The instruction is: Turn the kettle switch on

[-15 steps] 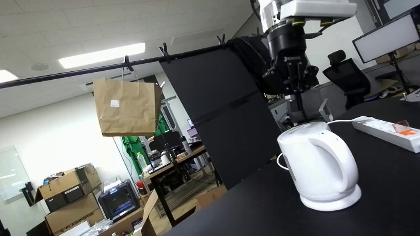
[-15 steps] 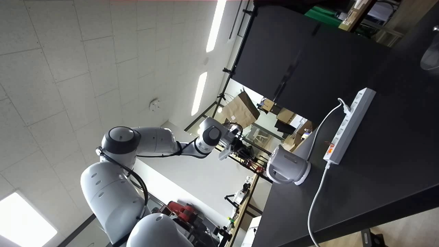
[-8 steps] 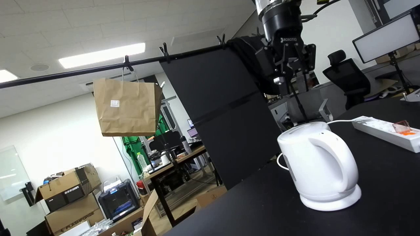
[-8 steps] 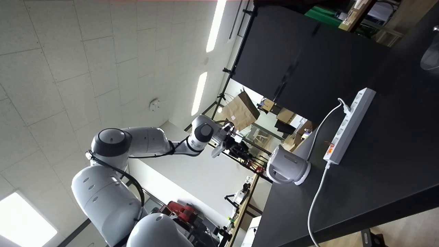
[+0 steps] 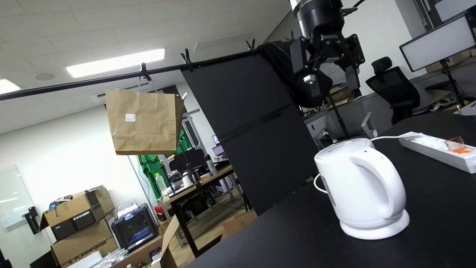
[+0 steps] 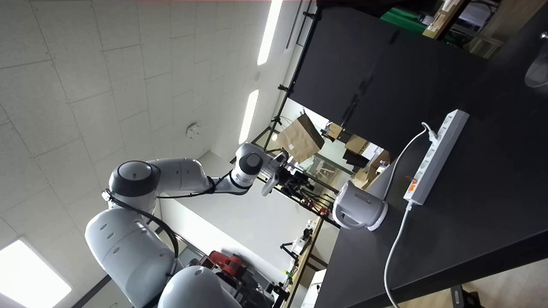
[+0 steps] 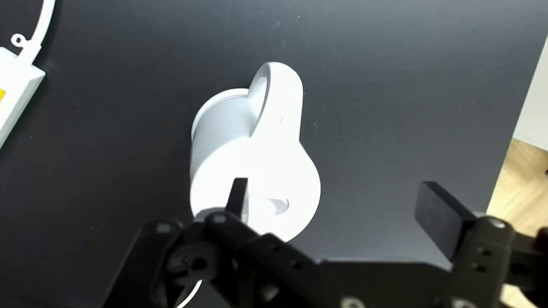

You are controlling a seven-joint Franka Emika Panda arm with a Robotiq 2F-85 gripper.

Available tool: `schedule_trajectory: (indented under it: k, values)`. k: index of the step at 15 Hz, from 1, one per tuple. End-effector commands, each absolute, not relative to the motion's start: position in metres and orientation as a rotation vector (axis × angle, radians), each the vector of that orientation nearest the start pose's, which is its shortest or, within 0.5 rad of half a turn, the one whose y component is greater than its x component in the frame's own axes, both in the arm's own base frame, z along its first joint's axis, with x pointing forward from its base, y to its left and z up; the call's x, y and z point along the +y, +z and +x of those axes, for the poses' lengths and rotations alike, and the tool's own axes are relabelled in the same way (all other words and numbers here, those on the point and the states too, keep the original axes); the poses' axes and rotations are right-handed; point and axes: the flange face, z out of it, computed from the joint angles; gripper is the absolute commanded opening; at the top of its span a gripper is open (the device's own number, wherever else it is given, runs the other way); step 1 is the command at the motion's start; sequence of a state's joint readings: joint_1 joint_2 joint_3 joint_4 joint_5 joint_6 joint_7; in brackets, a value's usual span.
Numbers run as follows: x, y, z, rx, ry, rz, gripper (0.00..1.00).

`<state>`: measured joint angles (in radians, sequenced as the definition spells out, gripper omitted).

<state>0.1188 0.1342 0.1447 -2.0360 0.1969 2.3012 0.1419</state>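
Observation:
The white kettle (image 5: 362,190) stands upright on its round base on the black table, its curved handle (image 7: 282,98) reaching away from the lid. In the wrist view the lid, with a shallow recess (image 7: 278,206), is partly covered by a black finger (image 7: 236,199). I cannot make out the kettle switch; glare washes out much of the white top. My gripper (image 5: 333,89) hangs above the kettle, apart from it, with its fingers spread wide. Nothing is between them. Both exterior views show the kettle (image 6: 359,205) with space between it and the gripper.
A white power strip (image 6: 436,156) with an orange switch (image 6: 412,185) lies beside the kettle. The kettle's white cord (image 6: 400,160) runs to it. A black panel (image 5: 253,145) stands behind, and the table edge (image 7: 513,124) shows at right in the wrist view.
My gripper has gone from shut to wide open and has risen away from the kettle top. The arm has drawn back. Kettle and power strip have stayed in place.

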Motion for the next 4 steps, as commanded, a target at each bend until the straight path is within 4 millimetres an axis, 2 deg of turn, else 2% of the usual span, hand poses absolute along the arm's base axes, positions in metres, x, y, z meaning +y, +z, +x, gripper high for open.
schedule_trajectory:
  k: [1, 4]
  values:
    - [0.1542, 0.3941, 0.5679, 0.000, -0.136, -2.950, 1.00]
    - [0.1519, 0.3944, 0.5675, -0.004, -0.136, -2.959, 1.00]
